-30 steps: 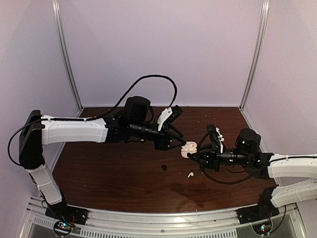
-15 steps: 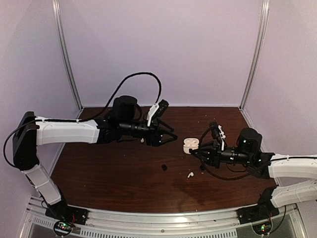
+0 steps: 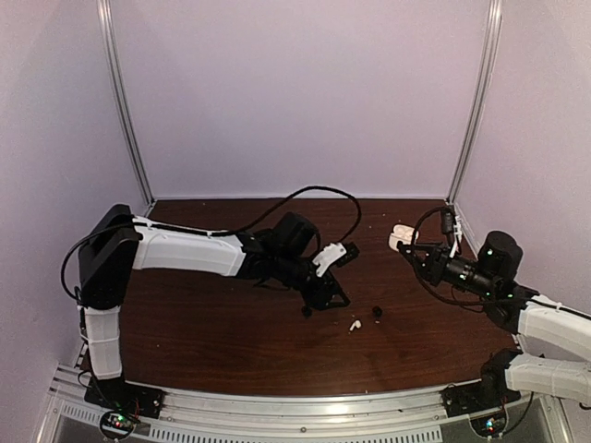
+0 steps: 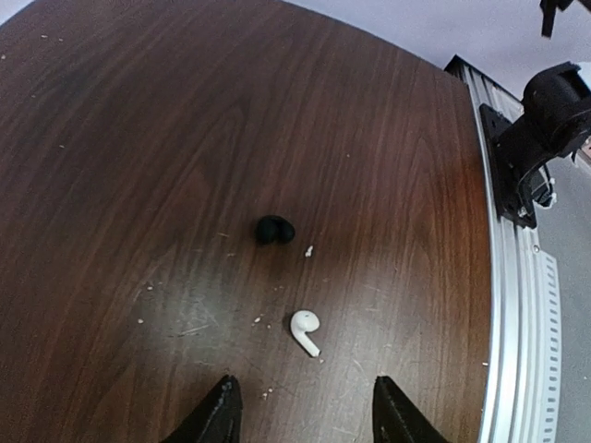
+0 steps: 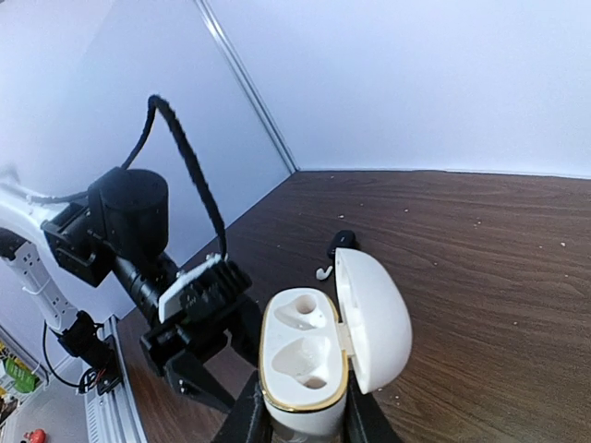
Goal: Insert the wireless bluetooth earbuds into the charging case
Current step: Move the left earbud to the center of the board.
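One white earbud with a short stem lies on the dark wood table just ahead of my left gripper, which hangs open above it with nothing between its fingers. A black earbud lies a little beyond. From the top view the white earbud sits between two black earbuds, with the left gripper close above them. My right gripper is shut on the white charging case, held in the air with its lid open. Both its sockets are empty.
The right gripper holds the case up near the back right corner post. White walls close the table on three sides. A metal rail with the right arm's base runs along the near edge. Small crumbs dot the wood.
The left arm left the case and swung down over the white earbud on the table. The right gripper carried the case back and to the right, uncovering a black earbud.
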{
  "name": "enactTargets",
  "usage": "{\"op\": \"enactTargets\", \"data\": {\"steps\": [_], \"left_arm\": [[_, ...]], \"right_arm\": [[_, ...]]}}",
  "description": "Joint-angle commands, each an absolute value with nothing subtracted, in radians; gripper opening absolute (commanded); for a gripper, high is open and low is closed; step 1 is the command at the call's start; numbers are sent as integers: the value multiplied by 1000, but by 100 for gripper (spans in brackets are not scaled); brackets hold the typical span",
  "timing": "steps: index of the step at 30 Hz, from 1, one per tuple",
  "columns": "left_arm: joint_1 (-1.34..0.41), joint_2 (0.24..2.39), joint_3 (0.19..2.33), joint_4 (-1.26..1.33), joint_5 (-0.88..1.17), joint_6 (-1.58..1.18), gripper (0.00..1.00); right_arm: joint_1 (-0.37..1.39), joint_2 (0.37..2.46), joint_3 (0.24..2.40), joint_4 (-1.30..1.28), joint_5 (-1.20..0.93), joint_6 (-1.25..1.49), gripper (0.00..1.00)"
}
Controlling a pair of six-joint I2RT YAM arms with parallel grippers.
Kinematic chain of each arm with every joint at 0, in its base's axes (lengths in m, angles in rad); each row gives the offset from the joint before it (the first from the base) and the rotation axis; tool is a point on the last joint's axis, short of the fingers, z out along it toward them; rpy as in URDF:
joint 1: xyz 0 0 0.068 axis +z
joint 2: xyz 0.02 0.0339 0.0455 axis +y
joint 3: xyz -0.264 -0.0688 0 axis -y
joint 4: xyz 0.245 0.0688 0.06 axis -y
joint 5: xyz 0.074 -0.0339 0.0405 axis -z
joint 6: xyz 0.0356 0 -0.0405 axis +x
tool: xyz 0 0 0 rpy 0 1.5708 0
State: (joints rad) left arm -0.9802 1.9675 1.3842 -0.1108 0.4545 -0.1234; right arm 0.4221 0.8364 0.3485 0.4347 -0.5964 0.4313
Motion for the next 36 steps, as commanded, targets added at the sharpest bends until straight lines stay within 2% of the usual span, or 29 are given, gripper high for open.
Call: {"op": "enactTargets", "data": {"steps": [1,11,21,28,36], "left_arm": [[-1018,2059,1529,-252,407,-55,50],[-1075,2273,1763,-423,355,-22,49],[-1099,2378,1856,-456,325,-28,47],[-1108,2404,1868,-500,219,26,40],[-1127,2396,1835,-588,128,102,25]], "right_arm": [[356,790,342,380,-558,465,1],[269,752,359,318,-519,475,1],[240,714,367,288,-508,479,1],[236,711,362,307,-512,487,1],[235,722,355,306,-508,469,1]]}}
